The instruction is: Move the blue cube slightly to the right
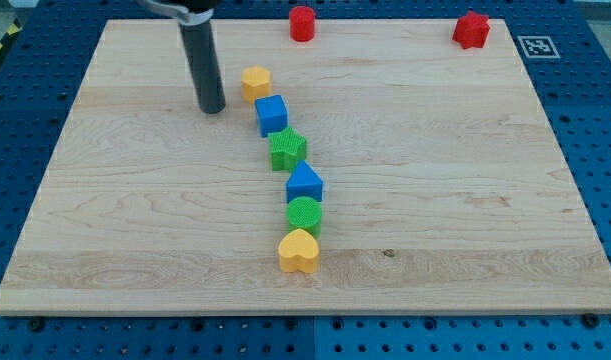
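Observation:
The blue cube [271, 114] sits on the wooden board [465, 200], left of centre in the upper half. My tip [212, 108] rests on the board a short way to the cube's left, apart from it. A yellow hexagonal block [255, 82] lies just above and left of the cube, touching or nearly touching it. A green star block [287, 149] sits just below the cube.
Below the star, a blue triangular block [304, 183], a green round block [304, 215] and a yellow heart block [299, 251] form a line down the board. A red cylinder [302, 23] and a red block [472, 29] sit at the top edge.

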Motion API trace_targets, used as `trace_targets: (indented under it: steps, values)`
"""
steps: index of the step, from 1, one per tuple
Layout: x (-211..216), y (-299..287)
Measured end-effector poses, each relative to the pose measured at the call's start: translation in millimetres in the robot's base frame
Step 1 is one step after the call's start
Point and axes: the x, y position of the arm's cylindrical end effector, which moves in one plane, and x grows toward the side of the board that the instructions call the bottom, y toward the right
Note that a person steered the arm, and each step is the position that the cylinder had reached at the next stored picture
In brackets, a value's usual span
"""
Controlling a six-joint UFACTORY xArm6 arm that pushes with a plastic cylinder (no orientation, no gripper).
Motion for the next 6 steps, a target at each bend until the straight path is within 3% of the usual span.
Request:
trace_targets:
  steps: [2, 6]
  values:
    - [7.0, 42.9]
    - [24.5, 65.9]
